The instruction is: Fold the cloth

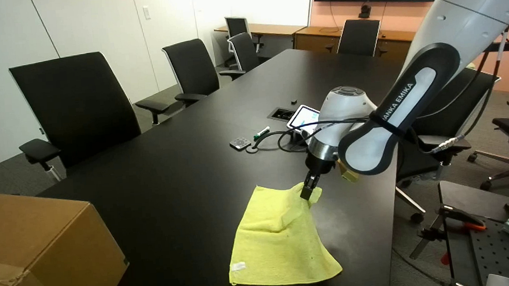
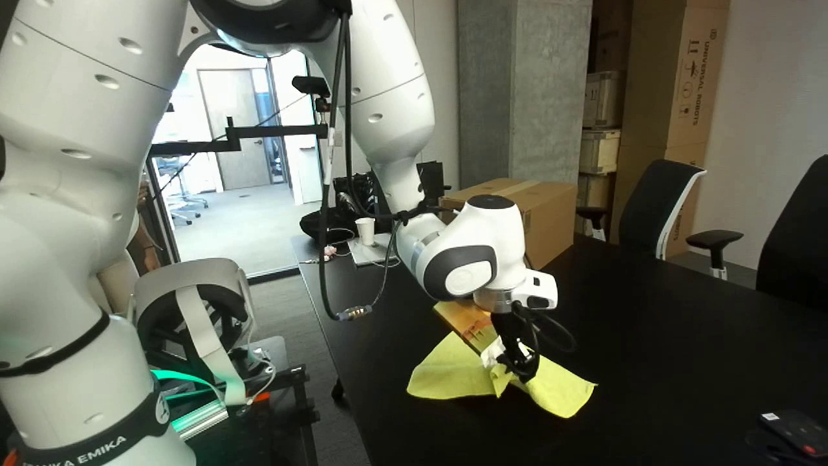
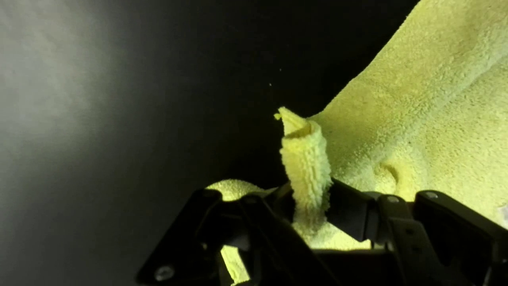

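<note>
Jaws clamped on bunched lime cloth [image 3: 436, 119], partly hidden beneath them, cut off at wrist view's right edge

Bare tabletop [image 1: 176, 236] separates cloth [image 1: 283, 249] from cardboard box [image 1: 53, 250].

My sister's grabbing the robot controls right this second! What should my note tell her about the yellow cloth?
Gripper: shut on a bunched-up bit of the cloth, at one end.
Cloth: on the table, mostly spread out, wrinkled near the gripper.
Done: the cloth is gripped. No finished fold shows.
Left: probably bring the held bit over the rest, lay it down, open the gripper, then smooth it.
</note>
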Robot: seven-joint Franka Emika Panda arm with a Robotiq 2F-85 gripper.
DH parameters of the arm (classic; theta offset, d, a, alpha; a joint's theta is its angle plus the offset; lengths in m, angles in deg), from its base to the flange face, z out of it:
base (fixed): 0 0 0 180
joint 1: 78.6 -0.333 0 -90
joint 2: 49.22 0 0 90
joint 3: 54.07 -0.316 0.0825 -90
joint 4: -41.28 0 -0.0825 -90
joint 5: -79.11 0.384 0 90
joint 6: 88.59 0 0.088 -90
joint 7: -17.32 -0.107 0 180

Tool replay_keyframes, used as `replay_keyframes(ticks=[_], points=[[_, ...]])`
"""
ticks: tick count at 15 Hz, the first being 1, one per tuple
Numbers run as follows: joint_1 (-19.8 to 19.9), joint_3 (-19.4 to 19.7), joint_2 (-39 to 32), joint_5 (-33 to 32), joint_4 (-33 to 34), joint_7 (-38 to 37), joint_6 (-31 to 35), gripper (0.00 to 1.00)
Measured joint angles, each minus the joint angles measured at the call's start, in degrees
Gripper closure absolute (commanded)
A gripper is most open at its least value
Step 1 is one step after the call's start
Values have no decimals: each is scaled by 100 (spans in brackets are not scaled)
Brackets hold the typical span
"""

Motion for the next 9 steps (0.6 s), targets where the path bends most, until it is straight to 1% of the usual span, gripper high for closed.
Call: replay_keyframes(ticks=[3, 5, 7, 9], points=[[-51, -18, 117, 0, 66, -26, 58, 98], [-169, 15, 124, 0, 209, -97, 50, 98], [-433, 181, 58, -16, 440, -239, 24, 98], [-839, 489, -143, -63, 798, -485, -73, 98]])
